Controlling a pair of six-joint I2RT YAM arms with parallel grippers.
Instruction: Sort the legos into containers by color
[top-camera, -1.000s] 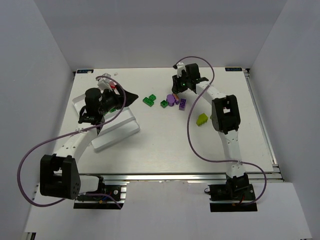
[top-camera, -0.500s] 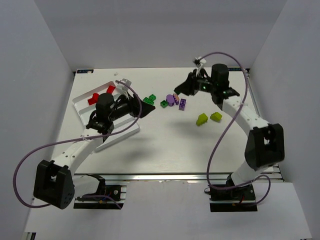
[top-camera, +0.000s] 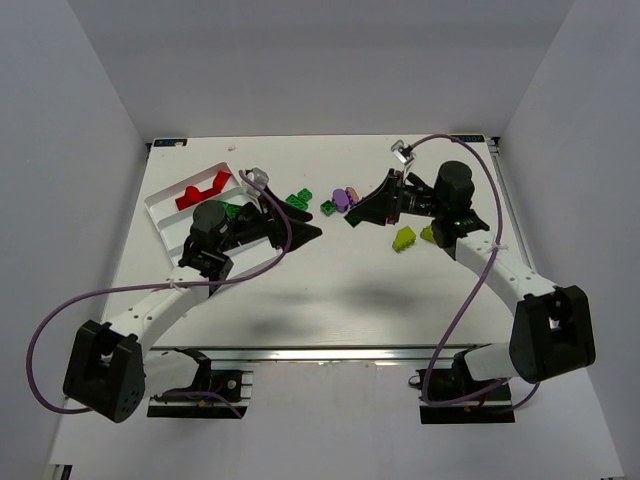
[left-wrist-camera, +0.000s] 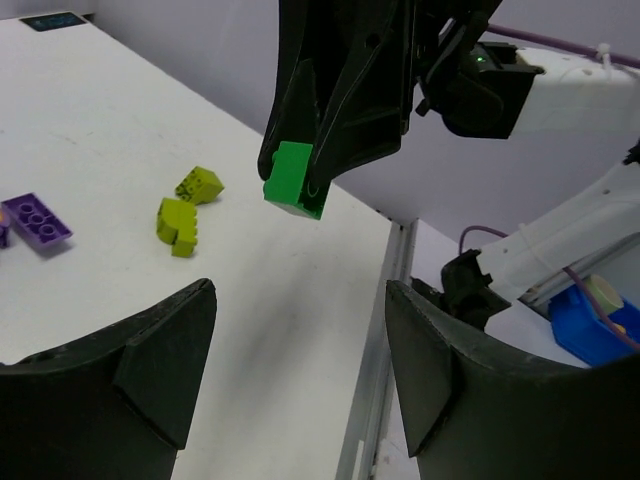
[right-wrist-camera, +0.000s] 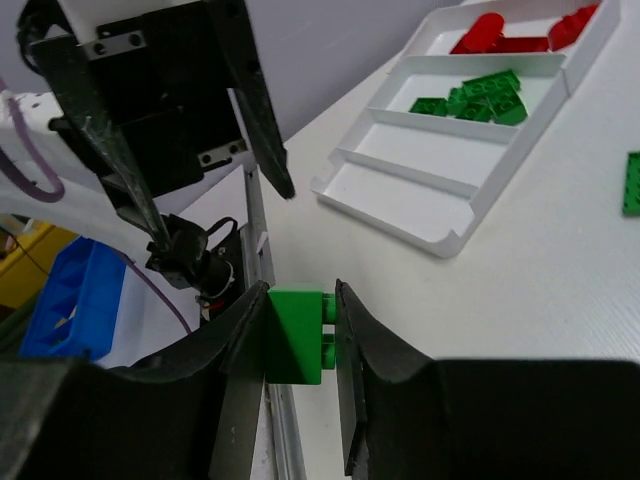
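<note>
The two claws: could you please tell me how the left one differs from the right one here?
The left claw stands open and empty, while the right claw is shut on a green brick. The left claw is nearer the white tray, the right claw nearer the loose purple bricks. Both are black and face each other.

We found the tray (right-wrist-camera: 400, 200) on the table's (top-camera: 330, 300) far left, with bricks (right-wrist-camera: 480, 95) in its two farthest compartments. Loose bricks (top-camera: 340, 200) lay to its right; a pair (top-camera: 404, 238) lay further right, near the right arm (top-camera: 490, 250).
</note>
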